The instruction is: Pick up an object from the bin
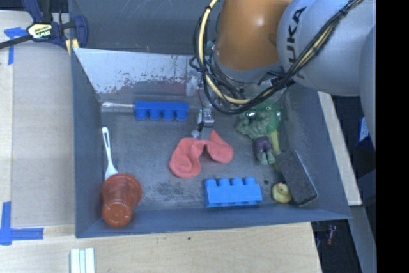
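Claw [203, 128] low over pink floppy piece [199, 156] mid-bin, at its top edge, spread impossible to tell

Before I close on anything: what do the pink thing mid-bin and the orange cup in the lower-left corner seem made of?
Pink thing: probably soft rubber or cloth with a matte finish, since it lies limp in folded lobes. Orange cup: likely hard, translucent plastic, slightly glossy; light shows through it and it keeps its round shape.
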Robot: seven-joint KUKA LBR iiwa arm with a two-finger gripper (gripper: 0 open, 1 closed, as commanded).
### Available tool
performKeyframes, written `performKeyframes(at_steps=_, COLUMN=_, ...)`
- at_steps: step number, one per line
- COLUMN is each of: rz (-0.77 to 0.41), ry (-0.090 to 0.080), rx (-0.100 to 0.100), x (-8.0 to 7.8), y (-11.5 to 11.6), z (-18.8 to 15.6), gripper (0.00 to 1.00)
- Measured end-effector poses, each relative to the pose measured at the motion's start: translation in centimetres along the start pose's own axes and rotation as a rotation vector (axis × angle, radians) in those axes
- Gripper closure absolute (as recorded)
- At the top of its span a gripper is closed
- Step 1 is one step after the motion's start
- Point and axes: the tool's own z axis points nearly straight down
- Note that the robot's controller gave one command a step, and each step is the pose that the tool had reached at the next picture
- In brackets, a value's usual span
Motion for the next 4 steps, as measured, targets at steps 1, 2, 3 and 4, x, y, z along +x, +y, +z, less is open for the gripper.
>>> performKeyframes(at_steps=1, rz=0.002, ry=-0.009, rx=0.000, x=-0.2, y=-0.1, z=-0.5, gripper=0.00)
performKeyframes(at_steps=2, rz=0.072, ry=-0.012, rx=-0.001, x=2.9, y=-4.1, z=6.4, gripper=0.00)
performKeyframes(at_steps=3, rz=-0.008, ry=-0.022, rx=-0.003, x=2.9, y=-7.5, z=8.9, gripper=1.00)
performKeyframes(at_steps=4, rz=-0.007, ry=-0.022, rx=-0.003, x=2.9, y=-7.5, z=8.9, gripper=1.00)
